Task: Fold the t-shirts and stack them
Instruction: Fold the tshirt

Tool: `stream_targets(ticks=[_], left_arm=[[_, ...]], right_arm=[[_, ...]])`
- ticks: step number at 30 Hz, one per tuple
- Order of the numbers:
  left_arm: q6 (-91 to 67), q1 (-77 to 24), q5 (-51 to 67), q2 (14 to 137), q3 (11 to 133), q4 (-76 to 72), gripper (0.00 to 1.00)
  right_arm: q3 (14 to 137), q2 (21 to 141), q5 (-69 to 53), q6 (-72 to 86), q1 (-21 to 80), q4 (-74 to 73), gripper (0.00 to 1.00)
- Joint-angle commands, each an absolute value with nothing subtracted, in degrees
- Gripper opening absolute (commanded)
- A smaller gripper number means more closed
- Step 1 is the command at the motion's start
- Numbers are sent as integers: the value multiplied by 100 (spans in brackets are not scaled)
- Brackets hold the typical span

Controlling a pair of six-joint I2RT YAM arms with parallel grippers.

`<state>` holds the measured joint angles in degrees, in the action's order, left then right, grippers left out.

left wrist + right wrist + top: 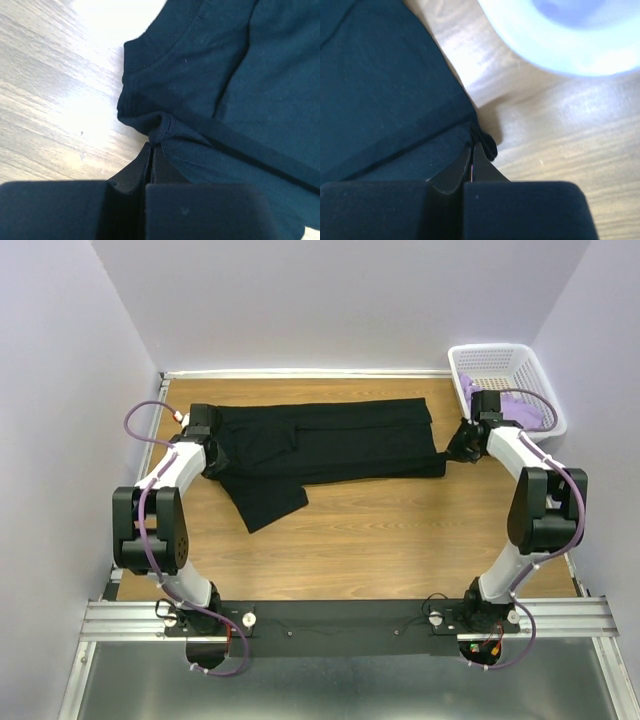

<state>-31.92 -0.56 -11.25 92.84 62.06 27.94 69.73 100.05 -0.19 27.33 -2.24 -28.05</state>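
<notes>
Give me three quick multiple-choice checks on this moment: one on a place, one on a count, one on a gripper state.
1. The lavender t-shirt lies: A) in the white basket; B) between the arm bases; C) over the left arm.
2. T-shirts on the table: A) none; B) one; C) two.
3. The left gripper and right gripper are: A) both open; B) one open, one shut; C) both shut on the black t-shirt.

1 A: lavender cloth shows inside the basket at the far right corner.
2 B: only the black one is spread there.
3 C: each wrist view shows closed fingers pinching a cloth edge.
</notes>
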Motion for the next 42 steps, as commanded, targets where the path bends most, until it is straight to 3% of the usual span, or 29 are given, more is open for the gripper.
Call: stream_targets(ticks=[1,28,42], left_arm=[[-3085,97,-1292,9527,6564,2918,0],[-3076,88,-1749,10327,7172,2690,0],[-3155,88,-1837,10152,6952,2549,0]], right_arm=[[7356,10248,26,2602,-264,-2830,0],[8077,11329,35,2531,-246,-2725,0],[8297,11197,35,2487,-132,-2654,0]])
